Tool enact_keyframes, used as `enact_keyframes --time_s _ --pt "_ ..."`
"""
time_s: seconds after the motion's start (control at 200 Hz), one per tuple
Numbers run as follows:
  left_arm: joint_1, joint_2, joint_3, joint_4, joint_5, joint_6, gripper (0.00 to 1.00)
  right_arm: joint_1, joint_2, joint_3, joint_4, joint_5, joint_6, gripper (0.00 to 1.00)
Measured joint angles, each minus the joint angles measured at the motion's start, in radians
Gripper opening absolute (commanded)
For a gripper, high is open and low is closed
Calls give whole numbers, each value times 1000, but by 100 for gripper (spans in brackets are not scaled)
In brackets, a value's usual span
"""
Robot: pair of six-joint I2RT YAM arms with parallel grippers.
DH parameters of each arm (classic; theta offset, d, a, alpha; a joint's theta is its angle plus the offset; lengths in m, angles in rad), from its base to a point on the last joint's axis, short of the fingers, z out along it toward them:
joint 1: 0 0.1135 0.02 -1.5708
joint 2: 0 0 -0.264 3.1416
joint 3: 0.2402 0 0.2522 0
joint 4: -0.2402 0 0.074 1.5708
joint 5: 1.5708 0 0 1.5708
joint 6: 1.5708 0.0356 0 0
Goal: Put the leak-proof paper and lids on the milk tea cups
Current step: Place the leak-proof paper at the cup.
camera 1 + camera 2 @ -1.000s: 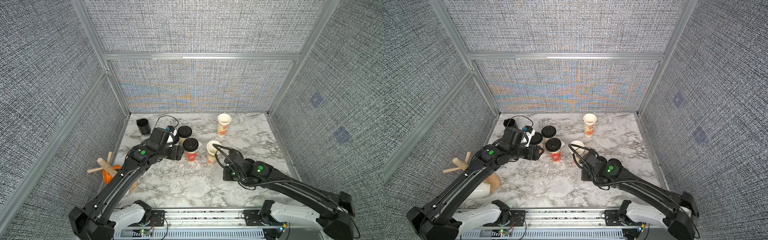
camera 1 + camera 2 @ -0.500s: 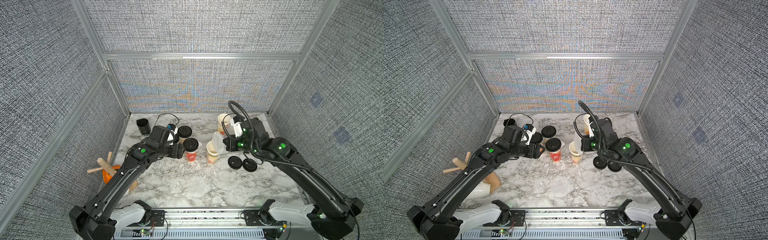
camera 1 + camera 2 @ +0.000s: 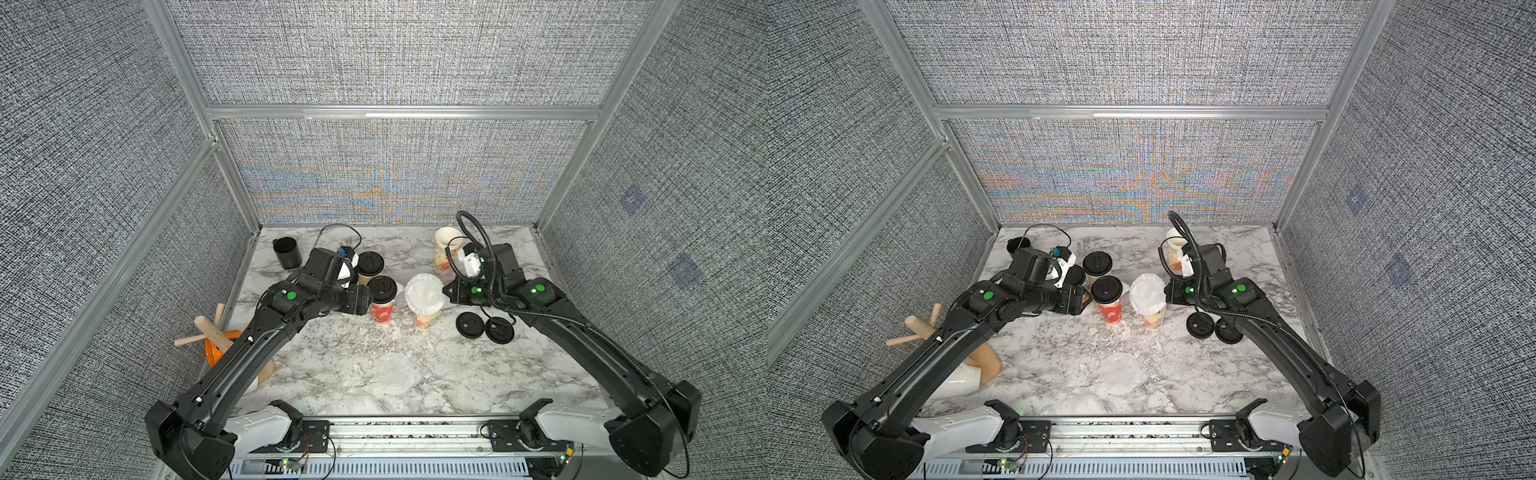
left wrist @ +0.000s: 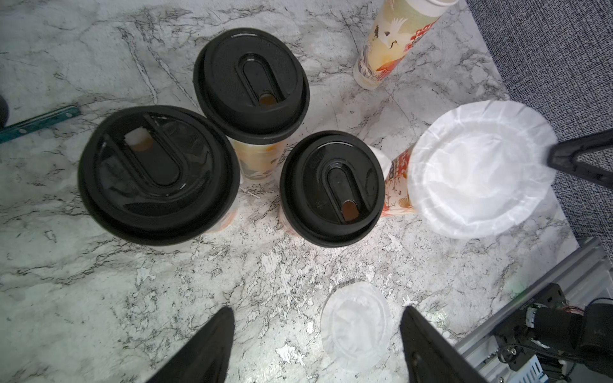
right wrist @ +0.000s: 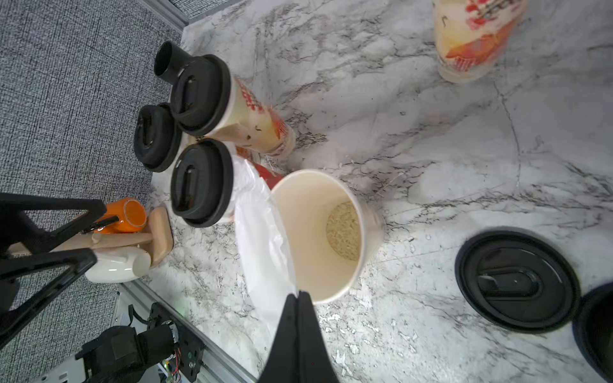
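The right end effector (image 5: 297,298) is pressed together on the edge of the leak-proof paper (image 3: 424,293), held tilted above the lidless milk tea cup (image 3: 424,321), not yet laid on it. Released thus, the sheet could fall beside that cup.

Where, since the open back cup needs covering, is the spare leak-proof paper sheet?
In both top views the spare sheet lies flat on the marble table near its front middle, in front of the cup below the held sheet.
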Motion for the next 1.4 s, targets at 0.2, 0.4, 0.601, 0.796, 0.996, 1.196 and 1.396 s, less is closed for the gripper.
enact_keyframes --time_s 0.2,0.4,0.601,0.796,0.996,1.196,1.396 --pt "0 4 5 0 10 -3 80 -23 13 -55 51 -42 8 0" --pt "0 4 8 0 19 -3 80 -42 21 -76 73 -45 8 0" --pt "0 14 12 -1 27 -3 80 -67 21 -85 80 -41 5 0" --pt "0 24 16 -2 29 -3 80 -74 25 -85 86 -42 -2 0" --pt "0 30 19 -2 30 -3 80 -77 31 -86 87 -40 -5 0" --pt "0 30 19 -2 30 -3 80 -81 37 -86 87 -40 -6 14" --pt "0 29 19 -2 30 -3 80 -82 32 -76 87 -40 -4 59"
